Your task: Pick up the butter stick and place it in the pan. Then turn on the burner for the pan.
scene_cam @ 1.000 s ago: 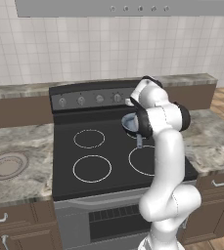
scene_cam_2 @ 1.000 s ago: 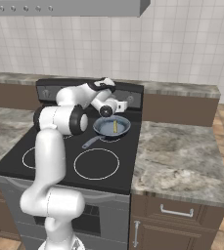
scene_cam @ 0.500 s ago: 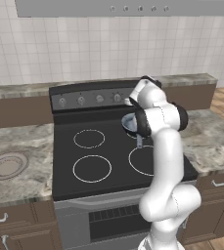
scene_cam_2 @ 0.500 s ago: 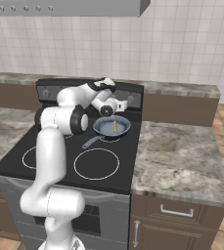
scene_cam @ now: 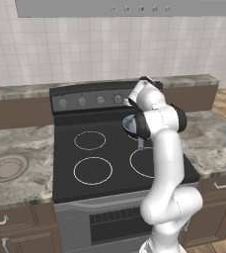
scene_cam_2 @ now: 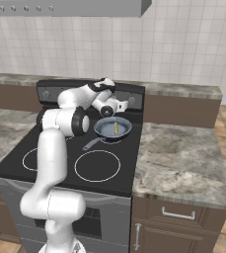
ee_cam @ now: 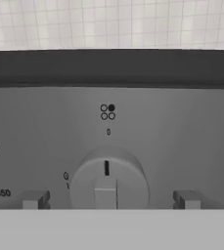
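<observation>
white arm [scene_cam: 164, 163] reaching toward stove control panel [scene_cam: 92, 100], pan [scene_cam: 130, 124] partly hidden, round dish [scene_cam: 6, 168] on left counter

White arm rising from the base, elbow bent, forearm reaching forward and level. Hand [ee_cam: 108, 200] with fingers [ee_cam: 33, 199] spread wide apart, tips pointing ahead, empty.

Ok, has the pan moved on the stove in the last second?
No. In the right base view the pan sits at the same spot on the stove, on the back right burner beside the counter edge, with the butter stick inside.
</observation>
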